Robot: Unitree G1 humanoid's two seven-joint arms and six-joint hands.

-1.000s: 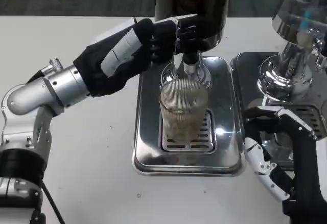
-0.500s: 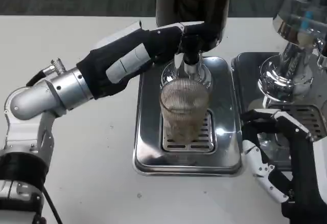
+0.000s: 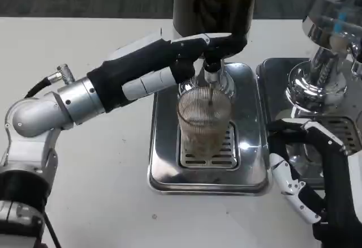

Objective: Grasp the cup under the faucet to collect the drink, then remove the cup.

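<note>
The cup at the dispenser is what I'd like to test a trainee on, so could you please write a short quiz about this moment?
1. True or false: the cup stands on the drip tray under the faucet.
2. Which hand reaches to the faucet? A) left B) right C) both
3. Fill in: the right hand holds ____.

Key
1. True; a thin stream seems to run into it.
2. A; the left hand has its fingers at the faucet's top.
3. Nothing; it waits beside the tray, fingers curled, not touching the cup.
</note>
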